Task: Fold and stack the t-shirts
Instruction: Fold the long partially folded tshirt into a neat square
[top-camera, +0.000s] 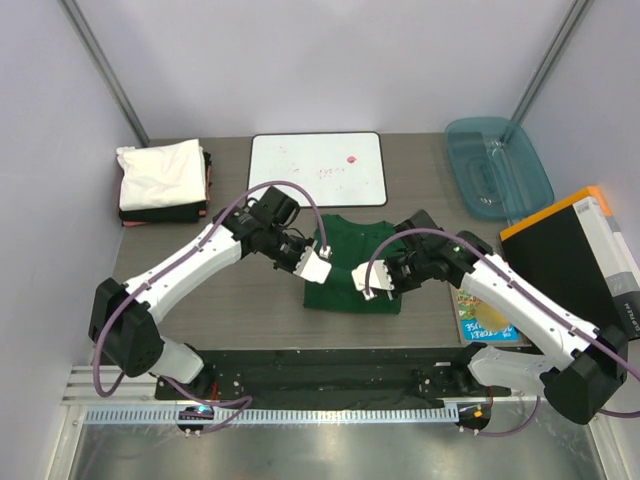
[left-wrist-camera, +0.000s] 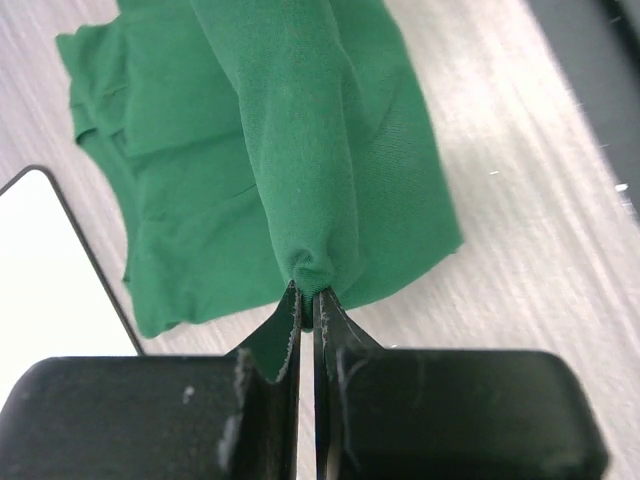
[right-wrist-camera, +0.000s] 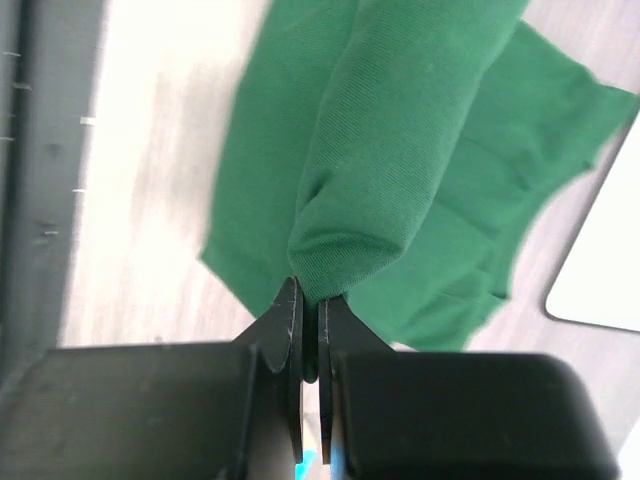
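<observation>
Left gripper (left-wrist-camera: 307, 296) and right gripper (right-wrist-camera: 308, 292) are each clamped on a raised fold of the dark green t-shirt (top-camera: 350, 240) above the table (top-camera: 250, 300).

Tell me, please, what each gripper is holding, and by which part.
Both hold the green t-shirt: the left gripper pinches a bunched fold at its left side, the right gripper a bunched fold at its right side.
</observation>
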